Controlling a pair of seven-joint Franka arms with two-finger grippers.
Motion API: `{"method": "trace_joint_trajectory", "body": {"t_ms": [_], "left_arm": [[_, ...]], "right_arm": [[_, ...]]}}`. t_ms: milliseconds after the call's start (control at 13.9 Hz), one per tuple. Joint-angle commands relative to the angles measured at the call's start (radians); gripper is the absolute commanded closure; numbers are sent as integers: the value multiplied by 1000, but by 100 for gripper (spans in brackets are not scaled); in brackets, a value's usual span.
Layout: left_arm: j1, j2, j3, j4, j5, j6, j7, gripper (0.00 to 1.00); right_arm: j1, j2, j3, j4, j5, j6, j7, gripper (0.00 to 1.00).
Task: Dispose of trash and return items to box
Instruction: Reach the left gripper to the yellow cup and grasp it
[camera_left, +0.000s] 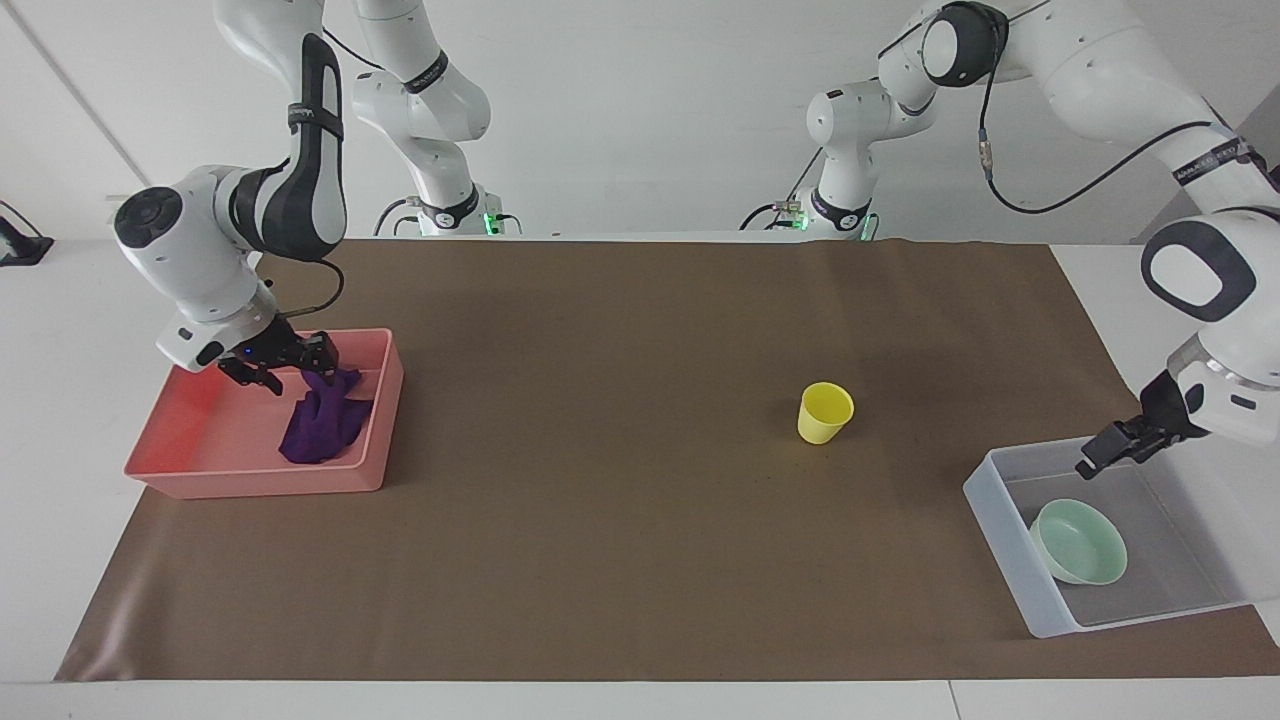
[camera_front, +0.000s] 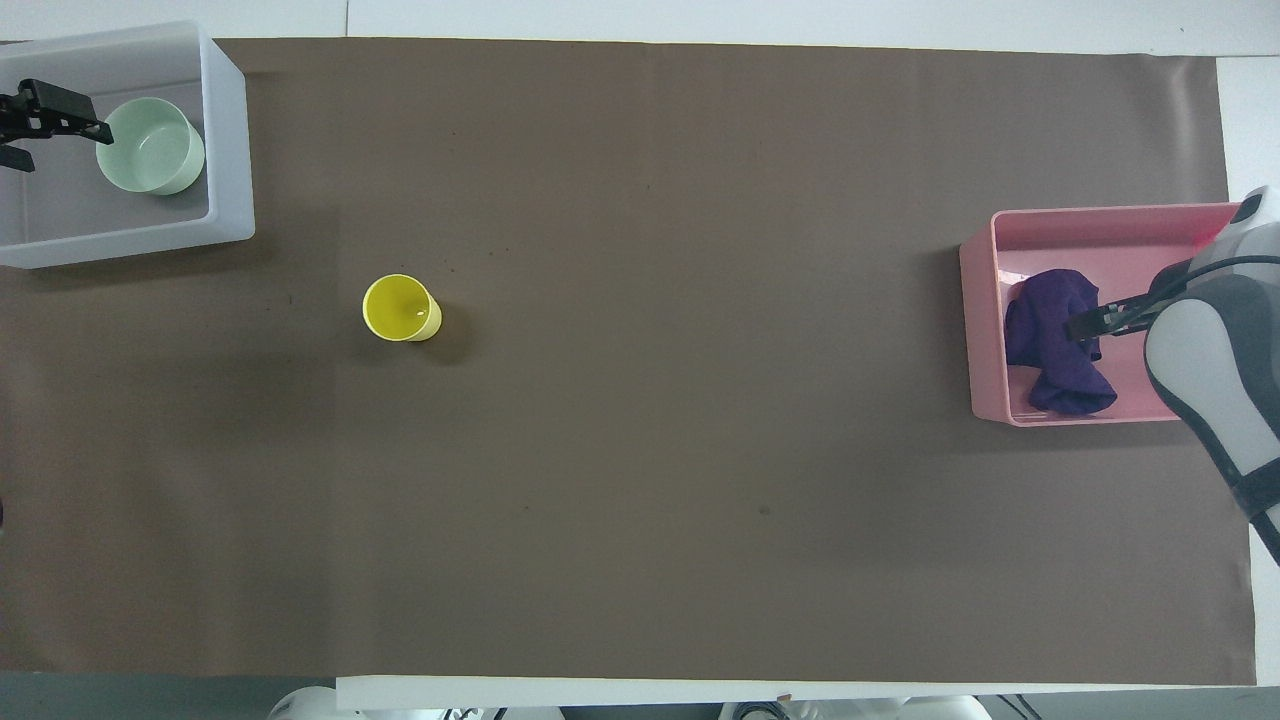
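The purple cloth wad (camera_left: 323, 427) lies loose in the pink tray (camera_left: 250, 480), also seen from overhead (camera_front: 1055, 345). My right gripper (camera_left: 288, 362) is open just above it, empty; it also shows in the overhead view (camera_front: 1092, 322). The mint-green bowl (camera_left: 1078, 541) stands upright in the translucent box (camera_left: 1000, 520), at the side toward the table's middle. My left gripper (camera_left: 1108, 452) (camera_front: 50, 130) is open and empty, raised over the box (camera_front: 228, 160) beside the bowl. The yellow cup (camera_left: 825, 412) stands upright on the brown mat (camera_front: 401, 308).
The pink tray (camera_front: 1100, 214) sits at the right arm's end of the mat, the box at the left arm's end. The cup stands nearer to the robots than the box, toward the table's middle. The brown mat (camera_left: 600, 520) covers the table.
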Motion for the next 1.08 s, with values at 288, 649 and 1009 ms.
{"method": "trace_joint_trajectory", "body": {"t_ms": [288, 649, 1009], "left_arm": [[-399, -284, 13, -608, 47, 287, -388, 0], [-420, -305, 11, -746, 47, 450, -385, 1], [-420, -310, 11, -793, 47, 500, -389, 86]], "right_arm": [[156, -8, 35, 199, -5, -230, 231, 1], [164, -12, 37, 380, -19, -456, 238, 1], [161, -57, 37, 449, -34, -608, 233, 1]]}}
